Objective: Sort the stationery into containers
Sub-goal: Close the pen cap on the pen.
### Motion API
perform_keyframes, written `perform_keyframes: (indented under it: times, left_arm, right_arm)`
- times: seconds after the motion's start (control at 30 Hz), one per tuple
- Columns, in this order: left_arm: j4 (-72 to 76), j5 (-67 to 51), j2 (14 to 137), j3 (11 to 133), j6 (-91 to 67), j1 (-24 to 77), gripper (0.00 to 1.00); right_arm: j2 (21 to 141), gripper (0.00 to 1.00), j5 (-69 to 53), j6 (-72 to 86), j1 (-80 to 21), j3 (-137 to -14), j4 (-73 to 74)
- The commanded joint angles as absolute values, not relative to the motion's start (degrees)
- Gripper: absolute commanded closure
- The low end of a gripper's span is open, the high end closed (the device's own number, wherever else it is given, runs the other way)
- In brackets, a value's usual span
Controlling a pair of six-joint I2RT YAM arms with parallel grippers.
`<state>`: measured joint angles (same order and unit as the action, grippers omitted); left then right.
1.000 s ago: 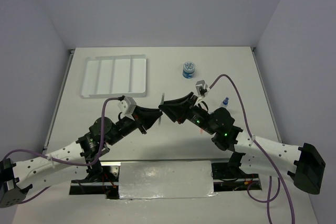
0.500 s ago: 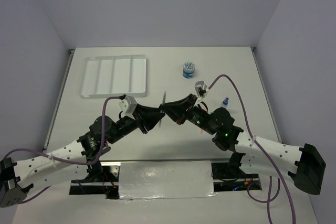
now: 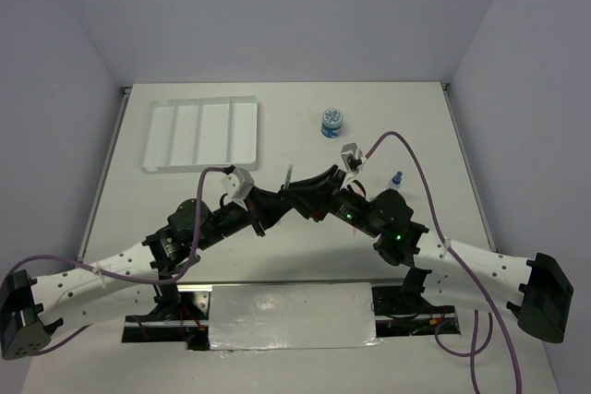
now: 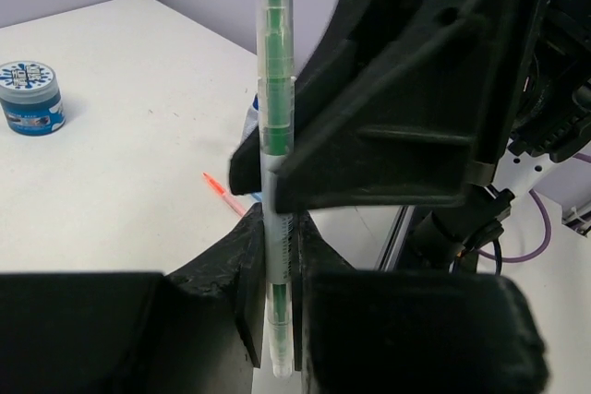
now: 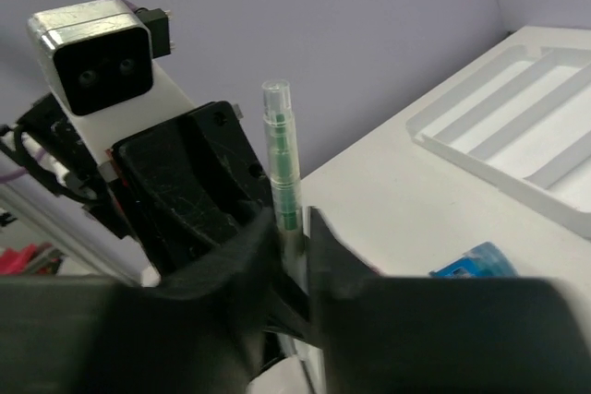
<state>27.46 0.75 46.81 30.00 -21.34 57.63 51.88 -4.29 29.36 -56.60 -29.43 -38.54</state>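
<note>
The thin grey-green pen [image 4: 275,136] stood upright, off the desk [image 3: 416,126], well apart from the white tray [image 3: 157,136] on its far-left. The left end effector [image 4: 277,256] was clenched on the pen's lower barrel. The right end effector [image 5: 292,228] also grasped it.

The left gripper [image 4: 280,269] and right gripper [image 5: 294,232] stand nose to nose around 1 upright pen [image 4: 275,136], so each blocks the other's way forward. Beyond the right gripper sits a blue tub [image 3: 332,123], and a small blue piece [image 3: 397,177] lies to its right. Bare table [image 3: 138,191] opens from the left gripper towards the tray [image 3: 201,133].
</note>
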Motion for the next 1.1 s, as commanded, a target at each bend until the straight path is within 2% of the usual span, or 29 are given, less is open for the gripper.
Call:
perform_keyframes:
  times: [0.0, 0.03, 0.13, 0.4, 0.53, 0.77, 0.87, 1.03, 1.07]
  left_arm:
    - [30.1, -0.3, 45.1, 31.2, -20.1, 57.9, 1.00]
    - [29.9, -0.3, 44.8, 31.2, -20.0, 57.9, 1.00]
    - [29.3, -0.8, 44.5, 31.4, -19.9, 57.9, 1.00]
    - [28.6, -2.4, 45.3, 31.1, -20.0, 57.9, 1.00]
    - [28.6, -2.7, 45.2, 30.8, -19.9, 57.9, 1.00]
    - [27.9, -3.6, 45.4, 30.8, -19.3, 58.0, 1.00]
    - [27.7, -3.8, 45.6, 30.8, -19.2, 58.0, 1.00]
    - [27.7, -3.5, 45.7, 30.7, -19.1, 57.9, 1.00]
    - [27.7, -3.4, 45.7, 30.8, -19.1, 58.0, 1.00]
  right_arm:
    - [50.5, 0.63, -6.0, 29.5, -57.1, -29.9, -40.4]
    - [49.9, 0.48, -5.5, 28.9, -57.1, -30.1, -40.1]
    - [49.0, 0.35, -2.8, 27.0, -57.0, -31.5, -37.1]
    - [49.8, 0.36, -0.2, 21.2, -57.0, -38.2, -29.1]
    - [51.0, 0.42, -0.1, 19.8, -57.0, -42.1, -25.9]
    - [51.3, 0.48, 2.5, 19.5, -57.0, -41.9, -25.9]
    - [51.0, 0.54, 3.4, 19.3, -56.9, -41.9, -25.8]
    - [50.6, 0.86, 3.5, 19.4, -56.9, -41.5, -25.8]
    - [50.7, 0.99, 3.5, 19.6, -56.9, -41.3, -25.8]
